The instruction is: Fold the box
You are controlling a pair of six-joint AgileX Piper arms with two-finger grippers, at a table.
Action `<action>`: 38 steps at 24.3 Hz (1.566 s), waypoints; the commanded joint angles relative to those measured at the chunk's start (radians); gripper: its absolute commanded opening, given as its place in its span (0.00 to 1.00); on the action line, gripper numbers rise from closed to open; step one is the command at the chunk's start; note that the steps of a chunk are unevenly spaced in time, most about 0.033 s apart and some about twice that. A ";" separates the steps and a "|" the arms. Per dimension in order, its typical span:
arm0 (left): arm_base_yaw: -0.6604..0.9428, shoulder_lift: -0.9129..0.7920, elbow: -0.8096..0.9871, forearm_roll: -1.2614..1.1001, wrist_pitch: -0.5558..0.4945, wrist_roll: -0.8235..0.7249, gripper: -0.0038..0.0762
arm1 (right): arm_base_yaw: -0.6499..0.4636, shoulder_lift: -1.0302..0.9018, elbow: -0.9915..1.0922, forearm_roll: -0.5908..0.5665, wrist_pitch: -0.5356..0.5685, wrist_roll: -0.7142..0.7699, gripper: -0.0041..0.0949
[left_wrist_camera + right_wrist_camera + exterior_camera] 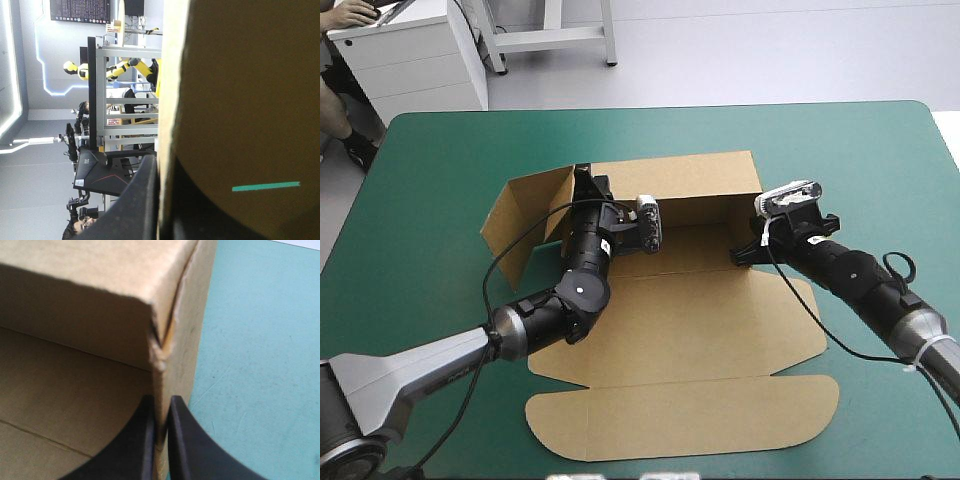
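1. Left end effector (583, 186): all but shut, pinching a level top edge of the brown box (700, 250) at its far left corner. In its own wrist view one black finger (132, 200) lies against the board's pale cut edge, and brown board fills the other side.
2. Outboard of the left end effector, a side flap (515, 225) stands raised and splays outward from the tray.
3. Between the two end effectors, the rear wall (670, 178) stands upright and runs from one to the other. The tray floor lies ahead of it, open toward the robot, with a panel over the top. The left arm reaches across the board to this corner.
4. Behind both end effectors, toward the robot, the lid panel (680, 325) and its tuck flap (680, 420) lie flat on the teal-green counter (880, 160).
5. Orientation: the tray's long axis runs from the left end effector to the right one, parallel to the counter's far edge. The lid points toward the near edge.
6. Right end effector (740, 255): all but shut, its black fingers (137, 440) clamped on the right side wall just beneath the corner where that wall meets the rear wall. Bare counter lies on its outer side.
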 commanded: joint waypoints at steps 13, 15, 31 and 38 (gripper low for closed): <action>-0.003 -0.044 -0.034 0.064 -0.005 -0.068 0.66 | 0.003 -0.001 -0.026 0.014 -0.015 -0.011 0.02; -0.003 -0.044 -0.034 0.064 -0.005 -0.101 0.77 | 0.003 -0.001 -0.026 0.014 -0.015 -0.011 0.02; -0.358 -0.044 -0.034 -0.015 0.295 -0.087 0.63 | 0.001 -0.001 -0.034 0.014 -0.091 0.034 0.02; -0.421 -0.055 -0.045 -0.288 0.169 0.213 0.06 | 0.001 -0.001 -0.034 0.014 -0.049 0.034 0.02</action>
